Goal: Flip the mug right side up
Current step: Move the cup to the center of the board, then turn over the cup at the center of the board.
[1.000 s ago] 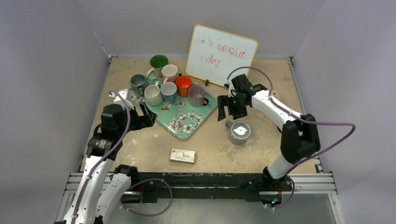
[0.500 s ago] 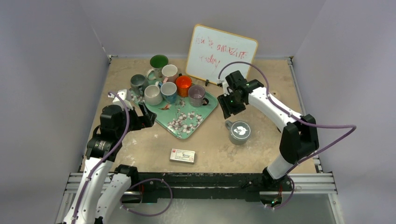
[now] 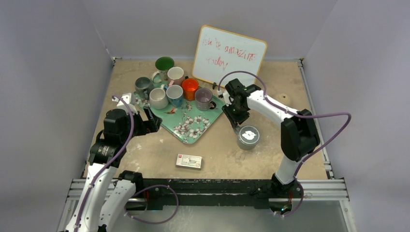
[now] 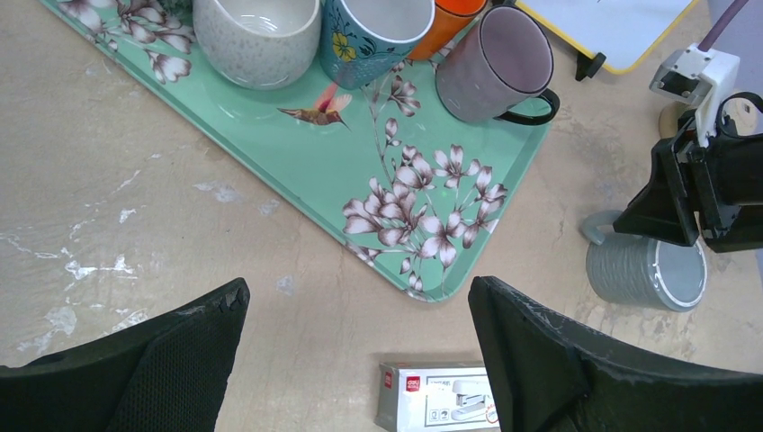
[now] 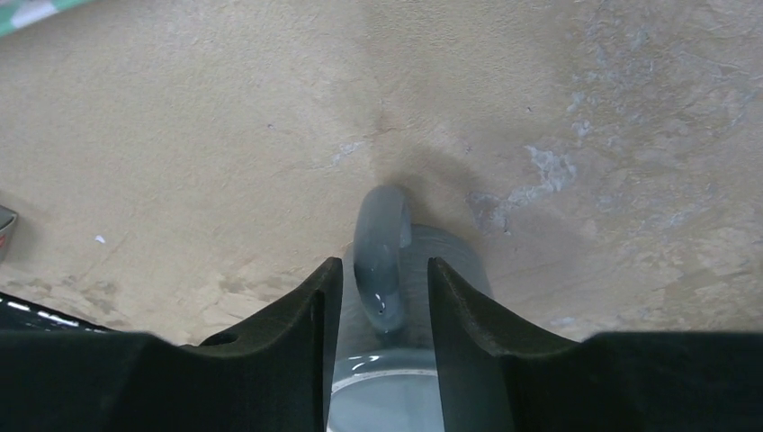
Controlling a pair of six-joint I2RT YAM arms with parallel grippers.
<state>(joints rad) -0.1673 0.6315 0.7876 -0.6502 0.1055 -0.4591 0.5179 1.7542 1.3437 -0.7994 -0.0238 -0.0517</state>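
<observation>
- My left gripper (image 4: 358, 301) hangs spread wide over the desk's left side, just beside the tray's near-left edge. It holds nothing, and I judge it is parked there to stay out of the other arm's way.
- The tray (image 3: 193, 126) lies left of the desk's middle. Upright mugs (image 3: 167, 94) crowd on and around its far end, so its near end is bare.
- A box (image 3: 189, 161) lies flat toward the near edge, apart from both arms.
- The mug (image 3: 248, 137) stands rim-down on the desk, right of the middle and near the tray's right corner. Its handle (image 5: 381, 243) points far-left.
- My right gripper (image 5: 382, 270) straddles that handle half-spread. A thin gap shows on each side, so it is not pinching yet. I reckon the handle is the chosen hold because it gives leverage to roll the mug over.
</observation>
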